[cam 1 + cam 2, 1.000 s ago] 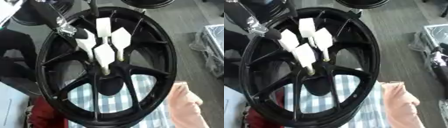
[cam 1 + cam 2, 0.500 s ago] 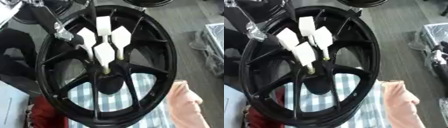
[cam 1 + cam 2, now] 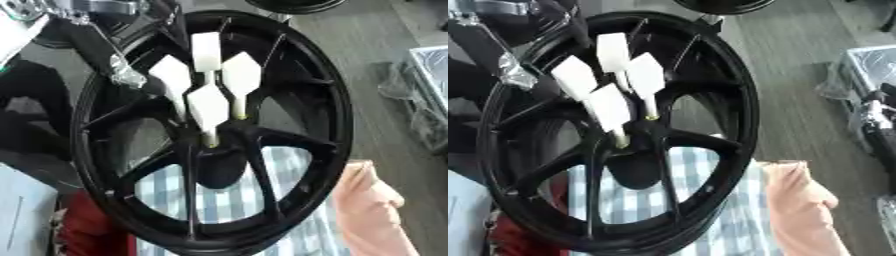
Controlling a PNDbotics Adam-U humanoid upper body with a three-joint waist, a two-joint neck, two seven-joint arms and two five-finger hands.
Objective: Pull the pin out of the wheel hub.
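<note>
A black spoked wheel hub (image 3: 324,100) stands tilted and fills most of both views. Several pins with flat white handles (image 3: 208,106) stick out of its centre (image 3: 214,145), fanned up and to the left; each thin shaft ends in a small yellowish tip at the hub. My left hand (image 3: 122,75), black with a silver part, comes in from the upper left and sits at the rim's upper-left spokes, just left of the white handles and apart from them. Its grip is hidden. My right hand shows at the right edge of the right eye view.
Under the wheel lies a blue and white checked cloth (image 3: 223,205), with a peach cloth (image 3: 376,210) to its right and something red (image 3: 87,230) at the lower left. A metal bin (image 3: 868,75) stands on the grey floor at right. Another dark wheel (image 3: 293,5) shows at the top edge.
The silver part of my left hand has slid a little down along the upper-left rim. The wheel and the white-handled pins stay in place.
</note>
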